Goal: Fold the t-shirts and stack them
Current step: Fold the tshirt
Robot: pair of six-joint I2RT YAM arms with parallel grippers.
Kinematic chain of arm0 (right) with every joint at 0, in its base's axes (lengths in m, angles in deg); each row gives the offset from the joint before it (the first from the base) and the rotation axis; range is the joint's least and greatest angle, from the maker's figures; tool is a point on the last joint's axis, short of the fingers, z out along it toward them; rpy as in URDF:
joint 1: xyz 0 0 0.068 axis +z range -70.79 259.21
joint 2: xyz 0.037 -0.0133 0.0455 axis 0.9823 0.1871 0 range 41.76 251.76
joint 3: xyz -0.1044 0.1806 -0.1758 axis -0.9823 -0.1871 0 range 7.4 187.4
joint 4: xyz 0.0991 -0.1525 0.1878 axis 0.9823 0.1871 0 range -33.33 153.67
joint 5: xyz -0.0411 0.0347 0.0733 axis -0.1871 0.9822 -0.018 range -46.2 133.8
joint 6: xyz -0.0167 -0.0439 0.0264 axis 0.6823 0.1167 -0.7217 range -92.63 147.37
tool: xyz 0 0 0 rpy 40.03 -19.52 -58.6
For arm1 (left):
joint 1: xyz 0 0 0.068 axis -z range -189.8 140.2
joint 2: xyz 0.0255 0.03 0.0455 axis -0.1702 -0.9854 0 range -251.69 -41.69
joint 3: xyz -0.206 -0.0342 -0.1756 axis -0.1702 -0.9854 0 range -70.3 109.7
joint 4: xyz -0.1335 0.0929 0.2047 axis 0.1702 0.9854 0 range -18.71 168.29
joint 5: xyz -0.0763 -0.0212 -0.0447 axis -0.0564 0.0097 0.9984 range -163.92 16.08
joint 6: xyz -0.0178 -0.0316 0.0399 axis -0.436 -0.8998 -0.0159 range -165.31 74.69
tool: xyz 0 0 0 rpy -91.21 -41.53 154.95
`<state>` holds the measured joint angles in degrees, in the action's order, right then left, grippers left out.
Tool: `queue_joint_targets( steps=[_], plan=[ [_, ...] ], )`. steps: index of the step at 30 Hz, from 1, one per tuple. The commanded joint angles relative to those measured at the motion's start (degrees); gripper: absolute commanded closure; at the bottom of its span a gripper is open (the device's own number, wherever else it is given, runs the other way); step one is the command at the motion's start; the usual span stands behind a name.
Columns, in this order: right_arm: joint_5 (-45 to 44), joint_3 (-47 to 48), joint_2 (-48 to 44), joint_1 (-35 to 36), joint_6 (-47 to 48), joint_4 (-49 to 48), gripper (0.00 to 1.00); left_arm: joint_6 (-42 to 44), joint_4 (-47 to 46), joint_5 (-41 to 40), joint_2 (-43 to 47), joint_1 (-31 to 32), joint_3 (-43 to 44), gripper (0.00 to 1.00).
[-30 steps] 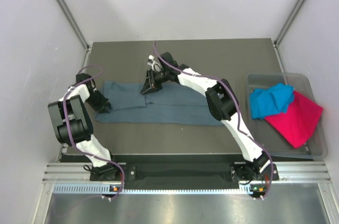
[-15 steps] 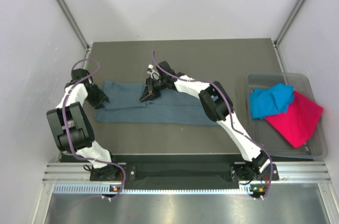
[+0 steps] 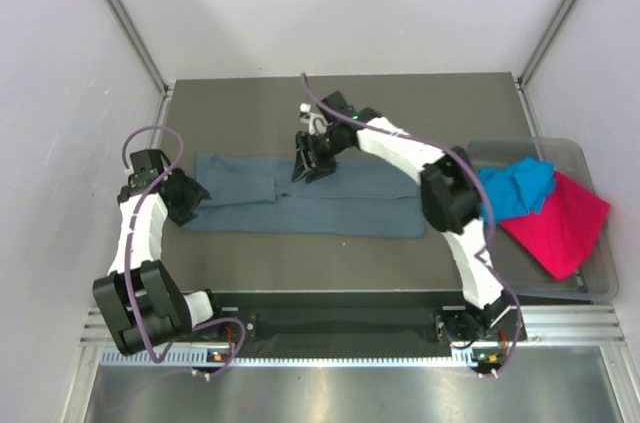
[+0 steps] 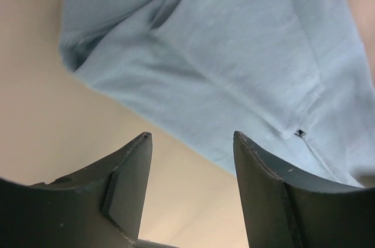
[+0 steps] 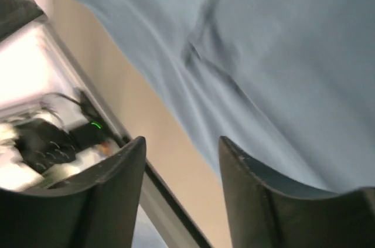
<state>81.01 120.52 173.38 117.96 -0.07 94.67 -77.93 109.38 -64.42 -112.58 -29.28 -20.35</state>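
The slate-blue t-shirt (image 3: pixel 300 201) lies folded into a long flat strip across the middle of the table; it also shows in the left wrist view (image 4: pixel 234 72) and the right wrist view (image 5: pixel 269 66). My left gripper (image 3: pixel 192 198) is open and empty, just off the strip's left end. My right gripper (image 3: pixel 305 169) is open and empty, above the strip's far edge near its middle. The turquoise t-shirt (image 3: pixel 512 189) and the magenta t-shirt (image 3: pixel 560 225) lie crumpled in the clear tub.
The clear plastic tub (image 3: pixel 590 273) stands at the table's right edge. White walls with metal posts close in the left, right and back. The arms' black base rail (image 3: pixel 330 321) runs along the near edge.
My right gripper has moved right along the shirt's far edge and its arm swung right. My left gripper stays at the strip's left end while its arm's elbow moved toward the near edge.
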Motion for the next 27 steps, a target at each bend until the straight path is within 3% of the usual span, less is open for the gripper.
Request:
queue_joint_targets(
  steps=[1, 7, 13, 19, 27],
  plan=[
    [-13.7, -9.7, -17.6, -1.0, 13.4, 10.3, 0.45, -3.1, 0.9, -4.1, 2.3, -0.6, -1.4, 0.37],
    [-34.2, -31.1, -35.6, 0.8, 23.0, 9.2, 0.31, -7.9, 2.7, -7.2, 2.6, -3.4, -2.1, 0.38],
    [-50.5, -46.6, -44.9, 6.6, 31.5, 3.9, 0.34, -9.3, 1.4, -5.9, 0.4, -8.3, -5.3, 0.43],
    [-57.8, -51.6, -43.2, 13.3, 37.5, 3.1, 0.33, -7.4, -0.6, -2.4, -2.3, -13.9, -7.2, 0.44],
    [-56.8, -54.9, -41.9, 13.6, 39.1, 0.0, 0.34, -4.7, -5.8, 0.3, -3.2, -14.3, -8.7, 0.47]
  ],
)
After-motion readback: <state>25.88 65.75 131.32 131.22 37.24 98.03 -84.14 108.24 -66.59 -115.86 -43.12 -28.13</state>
